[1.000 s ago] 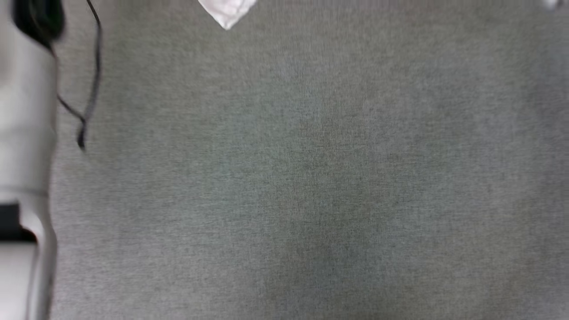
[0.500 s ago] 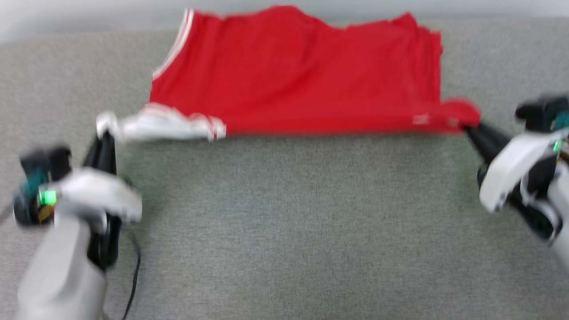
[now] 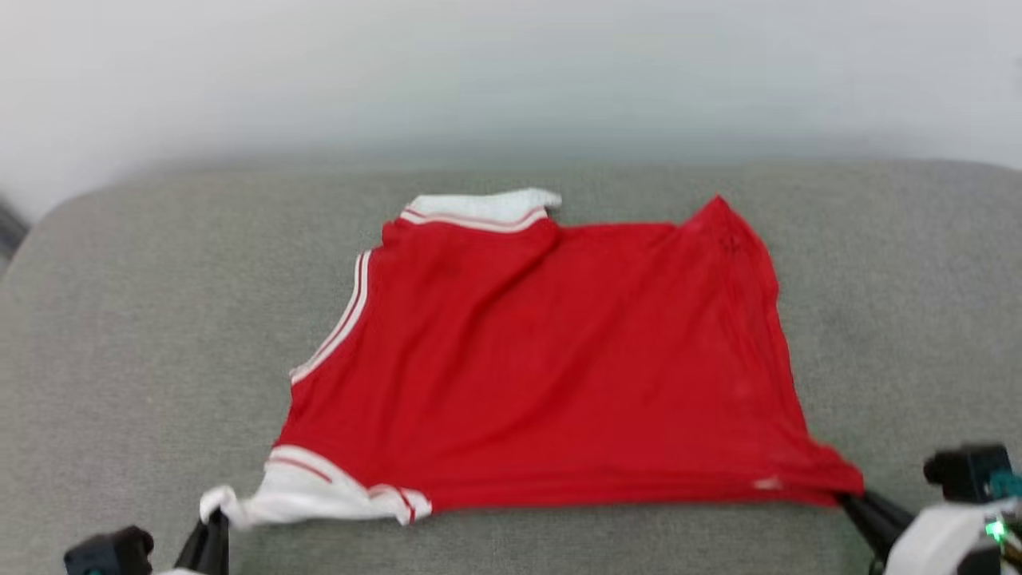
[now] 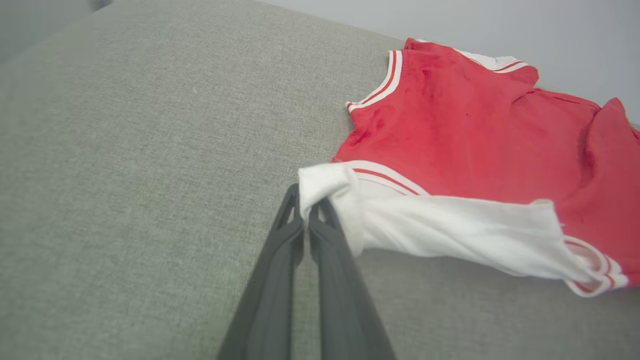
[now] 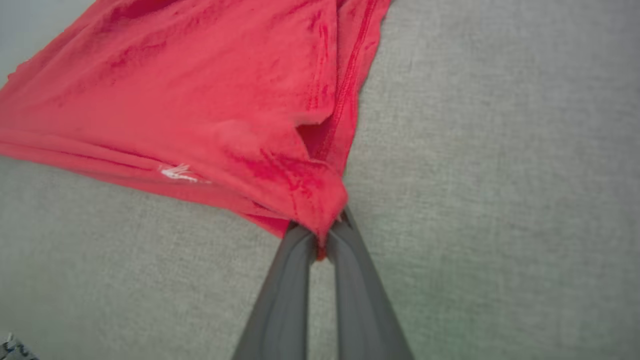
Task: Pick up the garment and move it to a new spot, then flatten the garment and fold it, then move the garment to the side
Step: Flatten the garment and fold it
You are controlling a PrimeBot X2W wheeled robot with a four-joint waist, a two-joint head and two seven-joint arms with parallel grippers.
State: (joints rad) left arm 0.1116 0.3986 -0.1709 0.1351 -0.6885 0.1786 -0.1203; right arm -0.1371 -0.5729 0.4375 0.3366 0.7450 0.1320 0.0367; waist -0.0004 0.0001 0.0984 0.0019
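Garment (image 3: 551,359) lies spread on a grey cushion (image 3: 160,319), its red body mostly flat with shallow wrinkles, and it sits between the two grippers with its near edge running in a fairly straight line from one to the other. At the near-left end a white sleeve (image 3: 319,495) with red stripes tapers to a point, and that tip is pinched in the left gripper (image 3: 214,523). In the left wrist view its two dark fingers are pressed together with a wad of white cloth caught between the tips, and the sleeve trails off to the right with a shadow under it, so it looks slightly raised off the cushion. At the near-right end the red hem corner (image 3: 830,483) narrows to a point held by the right gripper (image 3: 848,499). In the right wrist view its jaws are clamped on a bunch of red fabric that bulges over the fingertips, with a sliver of red showing in the slit just below them. A small white mark (image 3: 768,483) sits on the near edge close to that corner. A white-and-red striped band (image 3: 339,327) runs along the garment's left side, and a second sleeve (image 3: 487,208) peeks out at the far edge, left of centre. A green light (image 3: 994,529) glows on the right wrist housing. Beyond the cushion's rounded far edge stands a pale wall (image 3: 511,72).
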